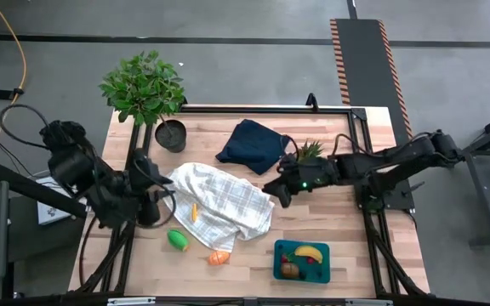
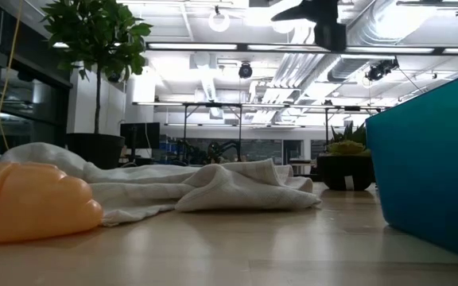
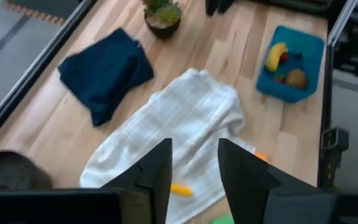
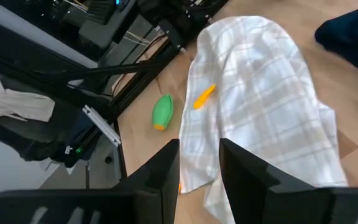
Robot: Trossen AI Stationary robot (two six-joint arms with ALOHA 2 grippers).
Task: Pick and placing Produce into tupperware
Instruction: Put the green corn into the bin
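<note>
meanwhile green piece (image 1: 178, 240) beyond left jaws, unheld

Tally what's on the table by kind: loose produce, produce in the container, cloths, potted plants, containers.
Loose produce: 3, a green piece, an orange piece, a small orange piece on the white checked cloth
Produce in the teal container: at least 4 distinguishable, banana, two red pieces, brown round one
Cloths: 2, white checked, dark navy cloth
Potted plants: 2, large leafy plant, small spiky plant
Containers: 1
Total: at least 12
</note>
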